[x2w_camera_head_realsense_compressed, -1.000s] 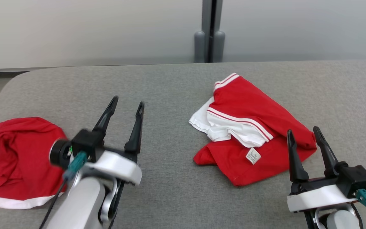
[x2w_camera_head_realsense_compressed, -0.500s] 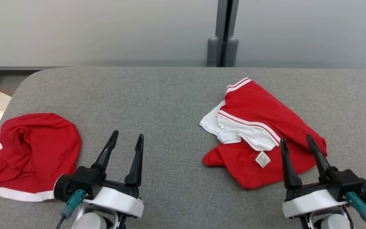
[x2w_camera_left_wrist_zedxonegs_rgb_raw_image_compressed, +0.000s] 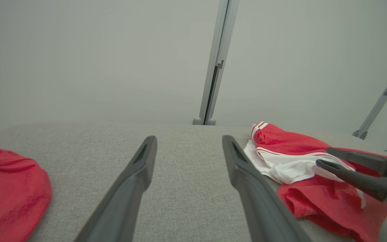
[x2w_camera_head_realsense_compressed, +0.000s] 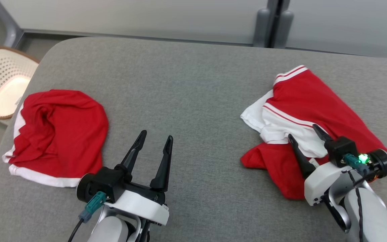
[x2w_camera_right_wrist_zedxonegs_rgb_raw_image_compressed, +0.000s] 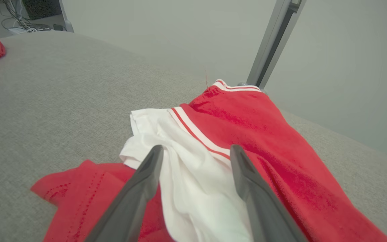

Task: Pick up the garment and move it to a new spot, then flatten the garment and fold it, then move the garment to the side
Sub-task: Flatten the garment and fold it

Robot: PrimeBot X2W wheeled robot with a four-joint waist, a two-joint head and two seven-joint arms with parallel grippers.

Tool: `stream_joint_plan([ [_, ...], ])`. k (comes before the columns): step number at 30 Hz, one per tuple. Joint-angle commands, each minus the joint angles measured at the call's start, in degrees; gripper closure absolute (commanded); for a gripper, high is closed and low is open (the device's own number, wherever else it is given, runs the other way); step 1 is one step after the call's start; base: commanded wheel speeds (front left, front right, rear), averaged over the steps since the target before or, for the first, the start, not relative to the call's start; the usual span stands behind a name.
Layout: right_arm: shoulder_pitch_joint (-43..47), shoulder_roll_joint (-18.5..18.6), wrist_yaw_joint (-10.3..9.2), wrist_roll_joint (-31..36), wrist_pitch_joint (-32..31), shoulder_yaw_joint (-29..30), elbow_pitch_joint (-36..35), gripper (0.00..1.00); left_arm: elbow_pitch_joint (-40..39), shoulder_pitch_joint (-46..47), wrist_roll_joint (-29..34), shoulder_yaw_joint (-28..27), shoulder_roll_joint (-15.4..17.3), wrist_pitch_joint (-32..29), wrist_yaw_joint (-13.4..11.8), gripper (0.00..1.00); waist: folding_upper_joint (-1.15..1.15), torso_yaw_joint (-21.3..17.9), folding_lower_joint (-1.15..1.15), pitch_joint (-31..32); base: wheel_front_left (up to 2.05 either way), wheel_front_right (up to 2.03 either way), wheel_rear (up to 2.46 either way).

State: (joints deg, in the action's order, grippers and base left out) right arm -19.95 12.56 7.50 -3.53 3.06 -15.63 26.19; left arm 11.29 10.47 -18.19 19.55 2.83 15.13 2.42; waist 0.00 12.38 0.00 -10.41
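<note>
A crumpled red garment (x2w_camera_head_realsense_compressed: 314, 101) with white panels and striped trim lies on the right half of the grey table (x2w_camera_head_realsense_compressed: 186, 84). My right gripper (x2w_camera_head_realsense_compressed: 302, 131) hovers open over its near white part, fingers pointing away from me. In the right wrist view the open right gripper (x2w_camera_right_wrist_zedxonegs_rgb_raw_image_compressed: 197, 148) straddles the white fabric of the garment (x2w_camera_right_wrist_zedxonegs_rgb_raw_image_compressed: 247, 124) with nothing held. My left gripper (x2w_camera_head_realsense_compressed: 156, 135) stands open over bare table at the lower middle. Its own view has the left gripper (x2w_camera_left_wrist_zedxonegs_rgb_raw_image_compressed: 189, 137) empty, with the garment (x2w_camera_left_wrist_zedxonegs_rgb_raw_image_compressed: 287, 144) and the right gripper (x2w_camera_left_wrist_zedxonegs_rgb_raw_image_compressed: 323, 156) to its right.
A second red garment (x2w_camera_head_realsense_compressed: 62, 131) with a white hem lies bunched near the table's left edge, also seen as the red cloth (x2w_camera_left_wrist_zedxonegs_rgb_raw_image_compressed: 8, 188) in the left wrist view. A cream perforated basket (x2w_camera_head_realsense_compressed: 2, 84) stands off the table's left corner. A grey wall with a post runs behind.
The head camera has turned and tilted, shifting the whole picture. My right gripper has moved left and down over the garment's white part. The left gripper has drawn back toward me, still open.
</note>
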Motion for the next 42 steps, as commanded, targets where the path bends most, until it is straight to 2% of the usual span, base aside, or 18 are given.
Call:
stream_joint_plan([
  [1,-1.3,1.0,-0.02,-0.5,-1.2,-0.5,1.1,0.00,-0.2,1.0,-0.7,0.4,0.1,0.0,-0.5,0.00,0.00,2.0,0.00,-1.8,0.00,0.00,0.00],
  [7,-3.6,2.4,-0.02,-0.8,-4.5,1.2,5.8,0.00,-0.2,1.9,-1.5,1.7,0.1,0.0,-1.1,0.00,0.00,3.8,0.00,-2.8,0.00,0.00,0.00],
  [8,-3.7,2.3,-0.02,-0.9,-5.0,1.5,6.4,0.60,-0.3,1.8,-1.5,1.8,0.1,0.0,-1.2,0.00,0.00,3.9,0.00,-2.8,0.00,0.00,0.00],
  [9,-3.9,2.0,-0.02,-1.2,-4.8,1.8,6.7,1.00,-0.2,1.8,-1.5,1.9,0.1,0.0,-1.4,0.00,0.00,4.1,0.00,-2.8,0.00,0.00,0.00],
  [22,-5.1,-1.9,-0.02,-4.2,3.8,7.8,4.4,1.00,1.2,-0.7,-0.7,1.2,0.2,0.0,-1.6,0.00,0.00,2.1,0.00,2.4,0.00,0.00,0.00],
  [32,-7.0,-3.1,-0.01,-5.9,7.7,14.3,-5.4,1.00,1.5,-3.3,0.1,-0.1,0.2,0.0,-1.1,0.00,0.00,-0.6,0.00,7.4,0.00,0.00,0.00],
  [36,-8.7,-3.2,-0.01,-8.5,7.2,10.8,-11.0,1.00,1.5,-3.8,0.2,-0.4,0.2,0.0,-0.9,0.00,0.00,-0.9,0.00,8.3,0.00,0.00,0.00],
  [42,-13.6,-2.7,-0.02,-16.0,5.8,-0.5,-20.0,1.00,1.7,-4.4,-0.2,-0.7,0.2,0.0,-0.7,0.00,0.00,-0.6,0.00,9.6,0.00,0.00,0.00],
])
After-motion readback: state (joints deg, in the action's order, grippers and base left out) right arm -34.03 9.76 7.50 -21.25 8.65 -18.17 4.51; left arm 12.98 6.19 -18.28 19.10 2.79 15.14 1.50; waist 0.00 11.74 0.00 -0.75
